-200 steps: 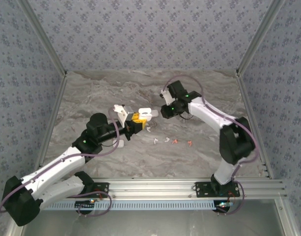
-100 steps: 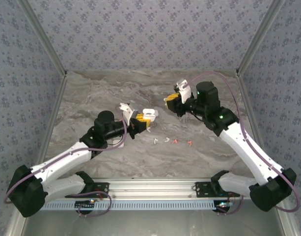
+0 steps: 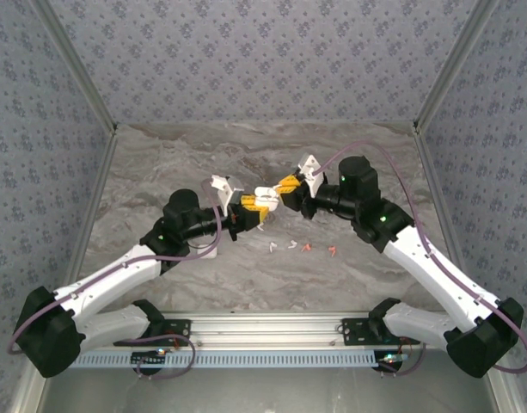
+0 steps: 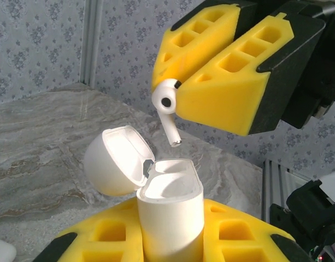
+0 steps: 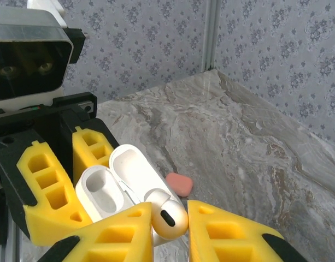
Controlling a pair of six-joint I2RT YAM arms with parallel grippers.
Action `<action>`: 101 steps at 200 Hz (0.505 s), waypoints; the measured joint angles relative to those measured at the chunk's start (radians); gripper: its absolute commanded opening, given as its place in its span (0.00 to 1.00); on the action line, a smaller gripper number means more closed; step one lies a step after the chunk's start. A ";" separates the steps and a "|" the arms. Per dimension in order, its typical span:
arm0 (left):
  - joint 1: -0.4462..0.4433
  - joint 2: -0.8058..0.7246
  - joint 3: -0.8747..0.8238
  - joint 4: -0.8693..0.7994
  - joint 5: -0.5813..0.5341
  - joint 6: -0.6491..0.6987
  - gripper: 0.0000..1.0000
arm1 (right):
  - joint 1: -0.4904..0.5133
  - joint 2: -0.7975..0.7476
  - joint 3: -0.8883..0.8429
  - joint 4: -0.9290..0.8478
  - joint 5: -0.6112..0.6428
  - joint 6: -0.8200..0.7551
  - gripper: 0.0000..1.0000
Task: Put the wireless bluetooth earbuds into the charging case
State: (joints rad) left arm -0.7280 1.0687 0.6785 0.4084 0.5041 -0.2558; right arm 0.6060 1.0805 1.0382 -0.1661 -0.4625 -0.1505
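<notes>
Right jaws' earbud point(image 4: 167, 101) now over case point(image 4: 170, 215)

The white charging case point(image 4: 170, 202) is held upright, its rounded lid point(image 4: 115, 161) hinged open toward 12 o'clock. A gripped white earbud point(image 4: 166, 101) hangs just above the case's mouth at 12 o'clock, not touching it, with its stem pointing to 8 o'clock. At the case's 5 o'clock, two loose white earbuds point(image 3: 272, 247) and two orange-red earbuds point(image 3: 307, 248) lie in a row.

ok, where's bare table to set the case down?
Bare: the far strip of table along the back wall, and the near strip between the loose earbuds and the front rail. Crowded: the centre, where the left end effector, holding the charging case, faces the right end effector, holding an earbud.
</notes>
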 measured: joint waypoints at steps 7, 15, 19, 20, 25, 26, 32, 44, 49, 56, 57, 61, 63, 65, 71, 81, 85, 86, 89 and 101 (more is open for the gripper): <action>0.000 0.000 0.000 0.000 0.002 0.000 0.00 | 0.002 0.000 0.000 0.000 0.000 -0.001 0.22; 0.000 0.000 0.000 0.000 0.005 0.000 0.00 | 0.004 0.000 -0.001 0.002 -0.002 -0.004 0.22; 0.000 0.000 0.000 0.000 0.005 0.000 0.00 | 0.006 0.000 -0.002 0.004 -0.003 -0.005 0.22; 0.000 0.000 0.000 0.000 0.005 0.000 0.00 | 0.006 0.000 -0.002 0.004 -0.003 -0.005 0.22; 0.000 0.000 0.000 0.000 0.005 0.000 0.00 | 0.006 0.000 -0.003 0.005 -0.003 -0.007 0.22; 0.000 0.000 0.000 0.000 0.005 0.000 0.00 | 0.006 0.000 -0.004 0.006 -0.003 -0.008 0.22; 0.000 0.000 0.000 0.000 0.005 0.000 0.00 | 0.009 0.000 -0.006 0.006 -0.003 -0.008 0.22; 0.000 0.000 0.000 0.001 0.005 -0.001 0.00 | 0.011 0.000 -0.010 0.006 -0.005 -0.014 0.22; 0.000 0.000 0.000 0.001 0.005 -0.001 0.00 | 0.012 0.000 -0.012 0.006 -0.005 -0.016 0.22; 0.000 0.000 0.000 0.003 0.005 -0.001 0.00 | 0.013 0.000 -0.014 0.005 -0.006 -0.018 0.22; 0.000 0.000 0.000 0.003 0.005 -0.001 0.00 | 0.013 0.000 -0.014 0.006 -0.006 -0.018 0.22; 0.000 0.000 0.000 0.004 0.005 -0.001 0.00 | 0.015 0.000 -0.015 0.005 -0.006 -0.019 0.22; 0.000 0.000 0.000 0.005 0.005 -0.001 0.00 | 0.015 0.000 -0.016 0.005 -0.006 -0.020 0.22; 0.000 0.000 0.000 0.006 0.005 -0.001 0.00 | 0.015 0.000 -0.016 0.005 -0.006 -0.021 0.22; 0.000 0.000 0.000 0.007 0.005 -0.001 0.00 | 0.015 0.000 -0.018 0.006 -0.007 -0.023 0.22; 0.000 0.000 0.000 0.008 0.005 -0.001 0.00 | 0.016 0.000 -0.022 0.005 -0.009 -0.024 0.22; 0.000 0.000 0.000 0.008 0.005 -0.001 0.00 | 0.016 0.000 -0.024 0.006 -0.010 -0.024 0.22; 0.000 0.000 0.000 0.008 0.005 -0.001 0.00 | 0.016 0.000 -0.024 0.005 -0.010 -0.024 0.22; 0.000 0.000 0.000 0.008 0.005 -0.001 0.00 | 0.016 0.000 -0.026 0.006 -0.013 -0.024 0.22; 0.000 0.000 0.000 0.008 0.005 -0.001 0.00 | 0.016 0.000 -0.029 0.005 -0.021 -0.023 0.22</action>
State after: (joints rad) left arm -0.7280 1.0687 0.6785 0.4164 0.5091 -0.2565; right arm 0.6220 1.0805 1.0092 -0.1616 -0.4839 -0.1738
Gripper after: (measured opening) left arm 0.219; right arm 0.219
